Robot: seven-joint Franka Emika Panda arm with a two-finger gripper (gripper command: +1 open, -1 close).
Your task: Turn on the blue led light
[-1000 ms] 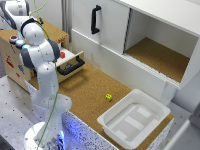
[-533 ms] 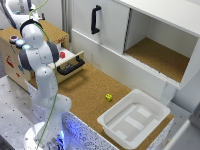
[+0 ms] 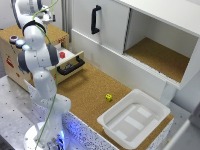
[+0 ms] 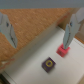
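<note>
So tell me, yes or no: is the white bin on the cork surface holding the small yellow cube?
No. In the exterior view the yellow cube sits on the cork surface beside the white bin, outside its rim.

- A white rectangular plastic bin [image 3: 134, 120] sits on the cork-brown table surface [image 3: 87, 92], at about four o'clock in the exterior view.
- A small yellow cube [image 3: 108, 97] lies on the cork, just beside the bin's ten o'clock corner, apart from it.
- A white cabinet door with a black handle [image 3: 94, 19] stands at twelve o'clock.
- An open white drawer with a black handle [image 3: 71, 66] holds a small red cube [image 3: 62, 54].
- A small purple block [image 4: 48, 63] shows in the wrist view, near the red cube.
</note>
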